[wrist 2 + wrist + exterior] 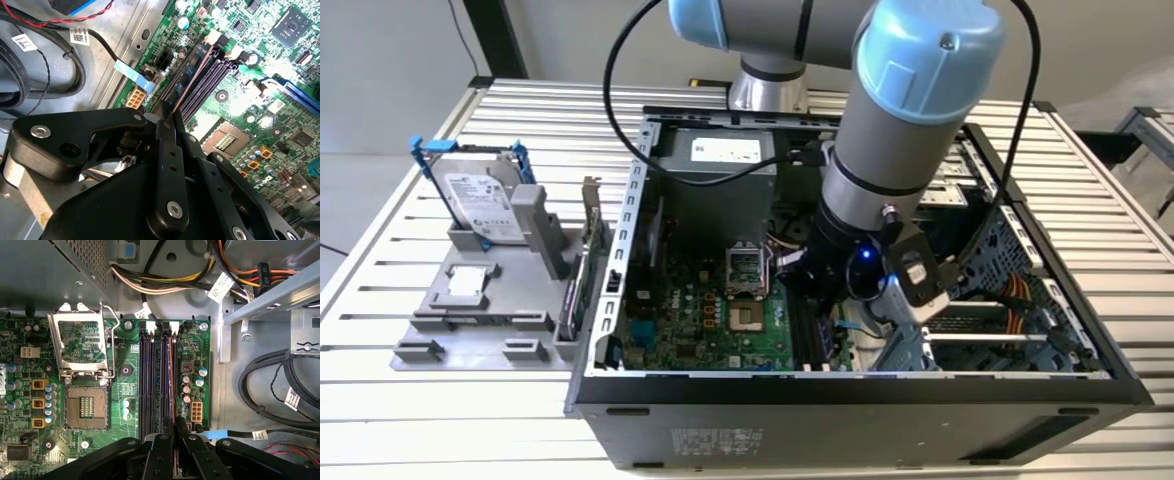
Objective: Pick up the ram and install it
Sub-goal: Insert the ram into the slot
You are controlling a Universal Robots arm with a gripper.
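My gripper [175,429] is down inside the open computer case [854,385], over the green motherboard [680,310]. It is shut on the ram [173,385], which I see edge-on as a thin dark strip with a coppery edge. In the second wrist view the ram [192,75] runs away from the fingers [167,150] along the row of dark memory slots [210,80]. It lies in line with the slot nearest the board's edge, on the side of the small white connector [196,412]. Whether it is fully seated I cannot tell. In the exterior view the arm's wrist [867,250] covers the gripper.
The CPU socket [86,407] with its raised metal bracket [80,342] lies beside the slots. Cable bundles [270,395] and a metal drive cage [272,295] crowd the other side. Outside the case, a silver hard drive with blue rails [480,200] stands in a grey fixture [467,310].
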